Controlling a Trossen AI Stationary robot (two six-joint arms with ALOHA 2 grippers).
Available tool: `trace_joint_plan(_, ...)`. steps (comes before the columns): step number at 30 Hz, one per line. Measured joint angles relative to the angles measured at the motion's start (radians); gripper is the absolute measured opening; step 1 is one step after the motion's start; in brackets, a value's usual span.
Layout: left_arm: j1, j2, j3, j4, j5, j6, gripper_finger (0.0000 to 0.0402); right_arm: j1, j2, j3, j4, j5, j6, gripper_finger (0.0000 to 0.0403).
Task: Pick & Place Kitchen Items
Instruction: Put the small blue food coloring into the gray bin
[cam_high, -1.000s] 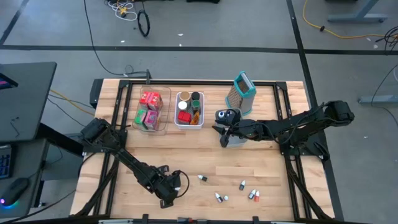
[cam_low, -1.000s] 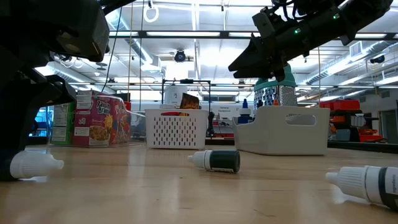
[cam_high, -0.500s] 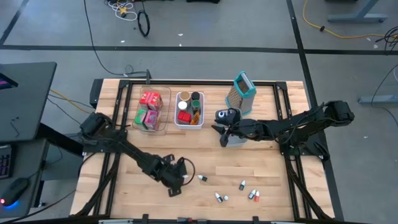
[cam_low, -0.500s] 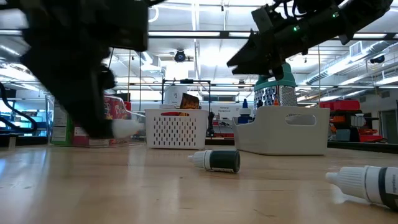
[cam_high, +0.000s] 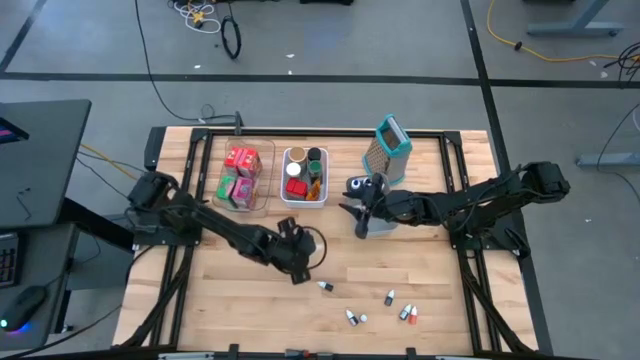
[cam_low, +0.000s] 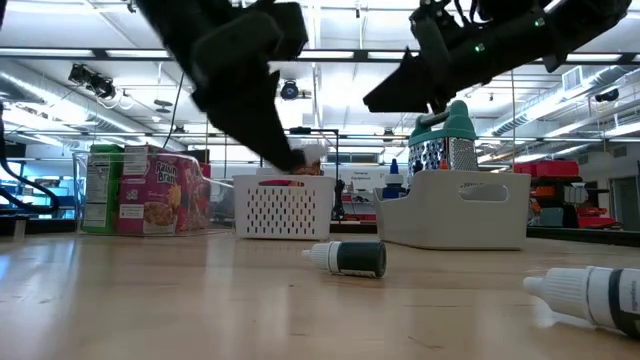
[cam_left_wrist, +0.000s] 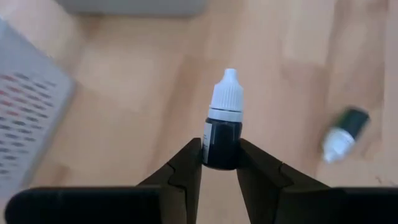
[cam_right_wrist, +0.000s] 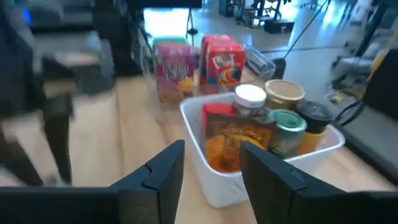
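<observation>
Fingers of left tool (cam_left_wrist: 219, 163) pinch small dark white-capped bottle (cam_left_wrist: 222, 132).

blurred: left arm (cam_low: 235, 75) | cut off: nearest bottle (cam_low: 590, 295) | unreadable: bottle labels

Three bins (cam_high: 304, 180) line the bench's (cam_high: 420, 270) far side; small bottles (cam_high: 390, 298) lie scattered near its front edge.

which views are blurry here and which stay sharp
Left wrist view: the small bottle in the left claw is crisp, the table behind smeared. Low view: the left arm is a dark streak, the lying bottle sharp. Right wrist view: soft throughout. High view: clear.
</observation>
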Motion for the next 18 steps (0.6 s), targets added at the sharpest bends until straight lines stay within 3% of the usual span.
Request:
trace_joint_plan(10, 0.051, -0.095, 0.000, 0.090, -0.143, 0.173, 0.0098, 0.001, 0.000, 0.000, -0.092, -0.025, -0.187, 0.0164)
trace_joint_plan(18, 0.091, -0.092, 0.001, 0.253, -0.107, 0.341, 0.0098, 0.008, 0.000, 0.000, -0.097, -0.377, -0.315, 0.0164)
